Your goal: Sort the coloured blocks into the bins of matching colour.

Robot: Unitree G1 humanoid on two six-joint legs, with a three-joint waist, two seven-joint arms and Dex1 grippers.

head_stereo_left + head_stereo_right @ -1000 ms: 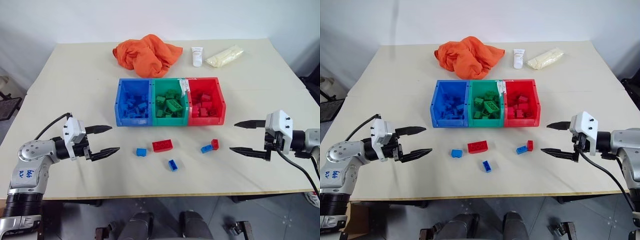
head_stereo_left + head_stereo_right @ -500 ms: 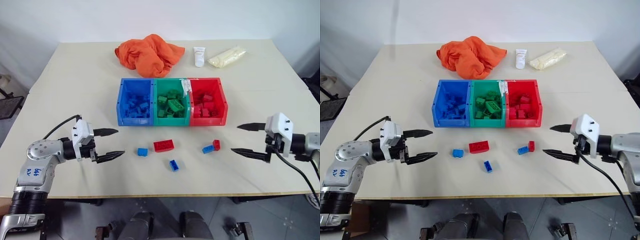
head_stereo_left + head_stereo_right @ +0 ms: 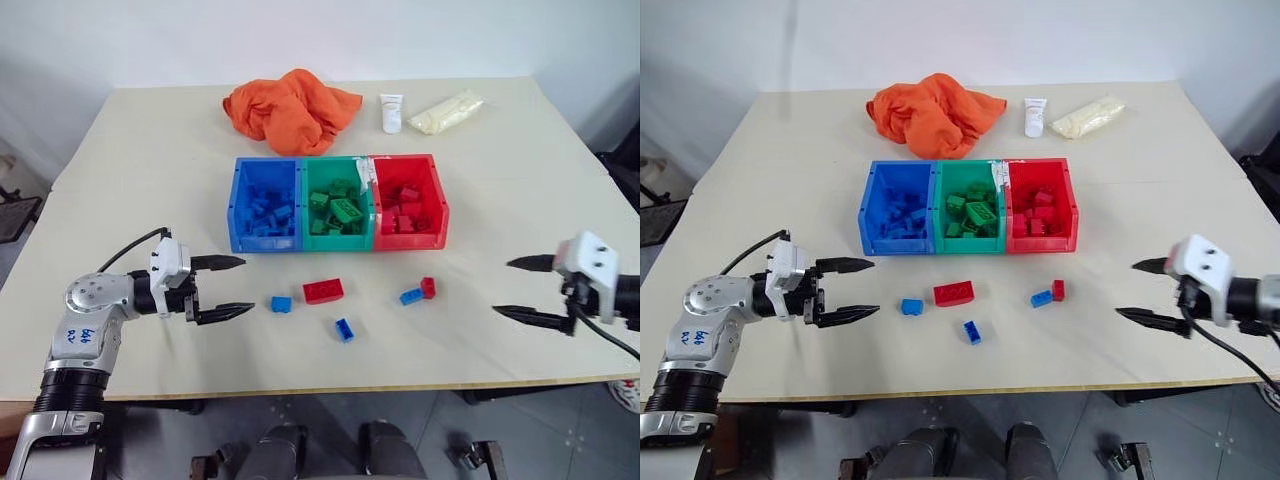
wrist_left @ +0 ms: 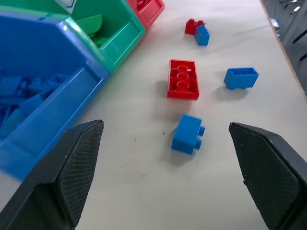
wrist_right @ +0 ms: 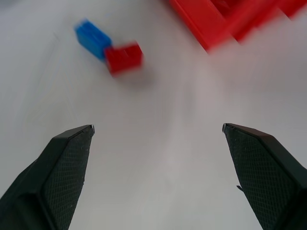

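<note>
Left gripper [image 3: 228,289]: jaws spread wide, empty, held low over the table [image 3: 150,150] with the forearm reaching in from the near left corner and the fingers pointing toward the centre. Just ahead of its tips lies a small blue brick [image 3: 282,304]; a little past that, the long red brick [image 3: 323,291], studs up. Further on sit another blue brick [image 3: 345,329] nearer the table's front edge, and a blue and red pair [image 3: 419,292] touching each other. To the far side of the fingers stand the three joined bins: blue bin [image 3: 240,203] closest, green bin [image 3: 340,168] in the middle, red bin [image 3: 438,195] farthest, each holding bricks of its own colour. In the left wrist view the red bin is cut off at the frame's edge.

Right gripper [image 3: 524,289]: jaws likewise wide apart, empty, pointing in from the right edge, tilted downward, its arm cut off by the frame. The touching blue and red pair lies nearest ahead of it, well apart from its tips.

Beyond the bins, at the table's far side: orange cloth [image 3: 290,108], white tube [image 3: 392,112], pale yellow bag [image 3: 447,111]. Bricks inside the bins are too heaped to count.
</note>
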